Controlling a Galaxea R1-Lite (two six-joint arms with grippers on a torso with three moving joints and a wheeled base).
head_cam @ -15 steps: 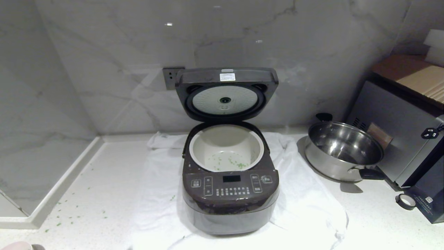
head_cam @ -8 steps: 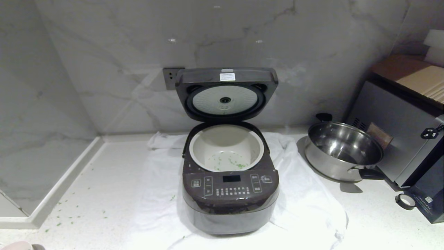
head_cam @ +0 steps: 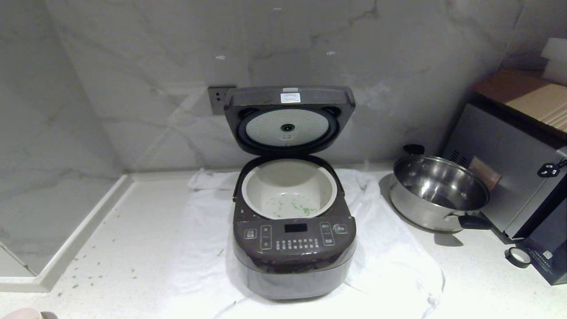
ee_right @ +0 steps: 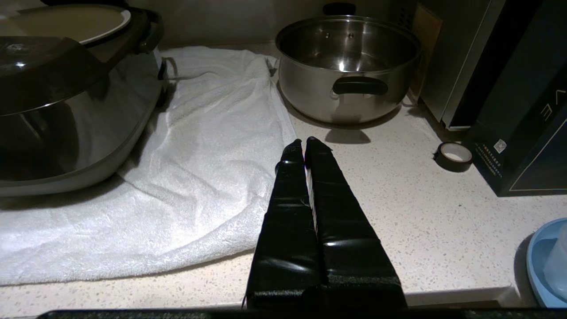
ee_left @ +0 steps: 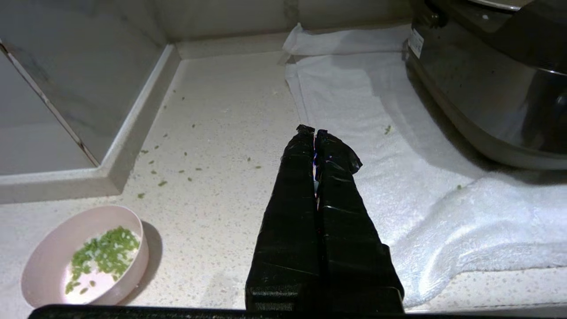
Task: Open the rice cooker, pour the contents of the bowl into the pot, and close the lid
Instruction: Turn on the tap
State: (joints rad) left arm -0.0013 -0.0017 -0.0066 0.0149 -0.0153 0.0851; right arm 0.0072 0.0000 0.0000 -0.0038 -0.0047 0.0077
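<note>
The dark brown rice cooker (head_cam: 294, 248) stands on a white towel with its lid (head_cam: 289, 116) swung up and open. Its pale inner pot (head_cam: 266, 184) holds a few green bits (head_cam: 294, 207). The pink bowl (ee_left: 53, 248), with green contents (ee_left: 104, 252) in it, sits on the counter near the front left; only its rim (head_cam: 22, 313) shows in the head view. My left gripper (ee_left: 315, 131) hovers shut and empty over the counter between bowl and cooker (ee_left: 487, 88). My right gripper (ee_right: 304, 142) is shut and empty to the right of the cooker (ee_right: 66, 110).
A steel pan (head_cam: 438, 192) stands right of the cooker, with a grey appliance (head_cam: 509, 168), a dark box (ee_right: 522, 110) and a tape roll (head_cam: 517, 257) beyond. Green bits (head_cam: 88, 274) lie scattered on the left counter. A raised ledge (head_cam: 66, 252) borders the left. A blue dish (ee_right: 549, 266) sits at front right.
</note>
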